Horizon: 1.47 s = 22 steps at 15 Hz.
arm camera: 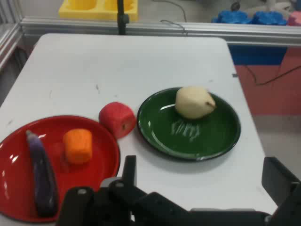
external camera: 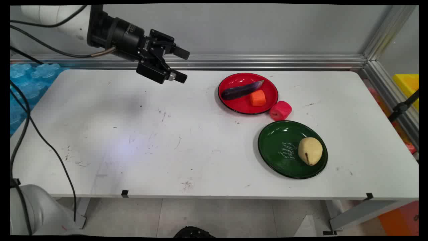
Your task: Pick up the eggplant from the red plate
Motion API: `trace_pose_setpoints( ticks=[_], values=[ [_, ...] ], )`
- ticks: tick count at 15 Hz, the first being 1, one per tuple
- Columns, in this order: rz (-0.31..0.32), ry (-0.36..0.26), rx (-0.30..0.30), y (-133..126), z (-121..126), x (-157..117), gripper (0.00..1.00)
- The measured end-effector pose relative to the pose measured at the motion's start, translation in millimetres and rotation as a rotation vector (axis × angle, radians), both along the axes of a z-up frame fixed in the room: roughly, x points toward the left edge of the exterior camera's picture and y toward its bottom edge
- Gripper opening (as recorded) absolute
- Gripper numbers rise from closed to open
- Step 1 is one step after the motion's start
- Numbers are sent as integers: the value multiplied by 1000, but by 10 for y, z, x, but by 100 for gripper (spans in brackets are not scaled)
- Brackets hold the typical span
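hand (external camera: 179, 65) wide, empty, raised over bench (external camera: 133, 140) far left | red plate (external camera: 234, 103): eggplant (external camera: 241, 90), orange piece (external camera: 257, 98) | pink piece (external camera: 280, 110) beside it | green plate (external camera: 281, 157): pear (external camera: 310, 151)

White arm (external camera: 57, 16), black cables (external camera: 36, 43), black two-finger gripper (external camera: 182, 65), small white lettering.

An eggplant (external camera: 242, 90) and carrot piece (external camera: 257, 98) lie on the far plate (external camera: 234, 103). An apple (external camera: 280, 110) sits between it and the near plate (external camera: 277, 154), which holds a pear (external camera: 310, 151).
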<state>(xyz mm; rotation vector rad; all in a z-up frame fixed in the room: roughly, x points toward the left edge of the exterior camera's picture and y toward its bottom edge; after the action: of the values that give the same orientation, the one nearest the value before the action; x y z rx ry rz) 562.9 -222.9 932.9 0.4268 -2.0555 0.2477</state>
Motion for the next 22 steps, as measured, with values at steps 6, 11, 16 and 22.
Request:
trace_pose_setpoints(
  ticks=[6,11,16,22],
  values=[
    [67,-83,10,-173,-156,-44,100],
    [151,-141,29,-405,-257,-172,100],
    [233,-216,56,-765,-401,-428,100],
    [309,-309,86,-1225,-605,-801,100]
  ],
)
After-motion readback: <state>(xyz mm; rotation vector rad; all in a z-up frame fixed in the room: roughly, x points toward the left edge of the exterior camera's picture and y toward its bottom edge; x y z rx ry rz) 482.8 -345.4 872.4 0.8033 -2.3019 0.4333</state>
